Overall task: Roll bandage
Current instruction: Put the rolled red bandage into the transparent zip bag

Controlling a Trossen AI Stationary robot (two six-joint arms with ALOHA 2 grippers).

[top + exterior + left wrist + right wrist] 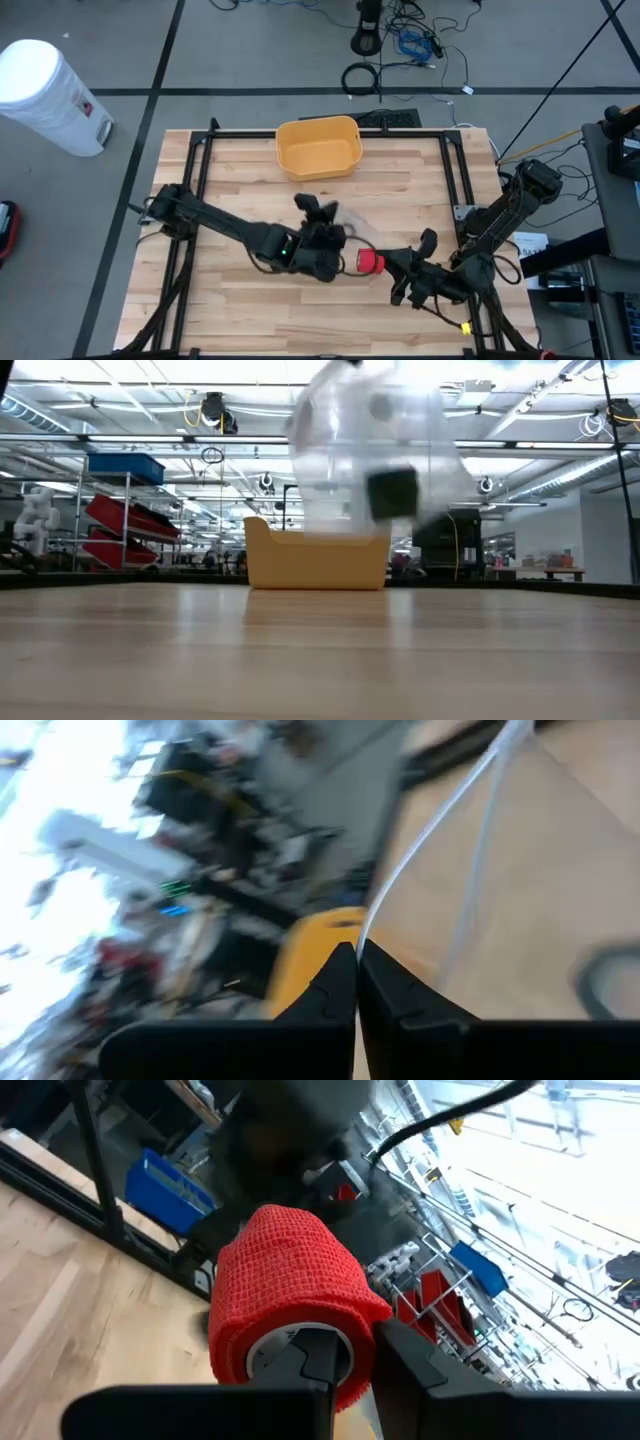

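Wooden table [250, 180] carries a yellow bin [318, 146] at far side. Left gripper [318, 213] pinches clear plastic bag [480, 870]; right gripper [385, 265] clamps red bandage roll [290, 1295].

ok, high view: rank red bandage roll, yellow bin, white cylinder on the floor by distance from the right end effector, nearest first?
From the right end effector:
1. Red bandage roll – held in it, table's centre-right.
2. Yellow bin – far edge of the table, middle.
3. White cylinder – on the floor, off the table's far left corner.
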